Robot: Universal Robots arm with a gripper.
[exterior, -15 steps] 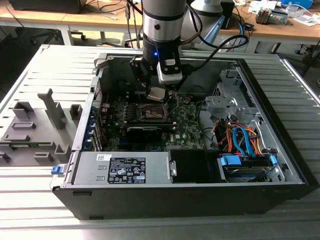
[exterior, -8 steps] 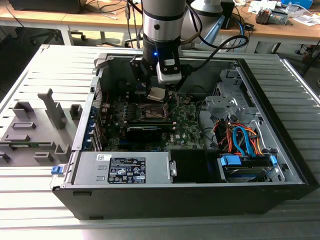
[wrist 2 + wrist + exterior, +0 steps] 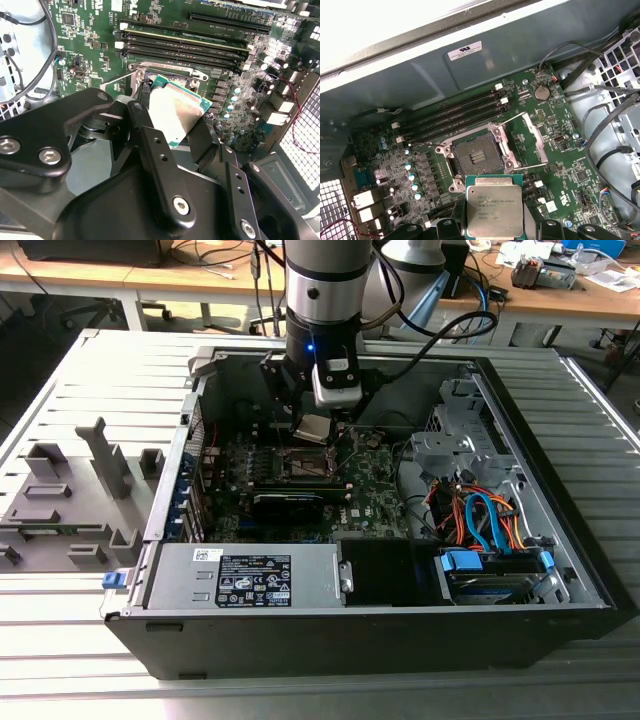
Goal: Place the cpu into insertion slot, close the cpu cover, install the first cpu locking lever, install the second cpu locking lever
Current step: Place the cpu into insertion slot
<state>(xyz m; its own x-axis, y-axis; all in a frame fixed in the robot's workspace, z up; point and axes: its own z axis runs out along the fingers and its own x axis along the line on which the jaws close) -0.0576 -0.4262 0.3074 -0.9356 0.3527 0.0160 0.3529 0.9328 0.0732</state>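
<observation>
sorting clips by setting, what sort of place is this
Likely a robotics lab or workshop: an open desktop computer case lies on a slatted metal table, a robot arm holds the cpu above its motherboard, and wooden desks stand behind.

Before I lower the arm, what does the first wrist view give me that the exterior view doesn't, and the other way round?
First wrist view: a look straight into the insertion slot, its dark centre empty, with the cpu held apart from it, not yet seated.
Exterior view: the whole computer case, the power supply along its near wall, and the arm standing over the board.
Both: the cpu clamped by the gripper above the green circuit board.
</observation>
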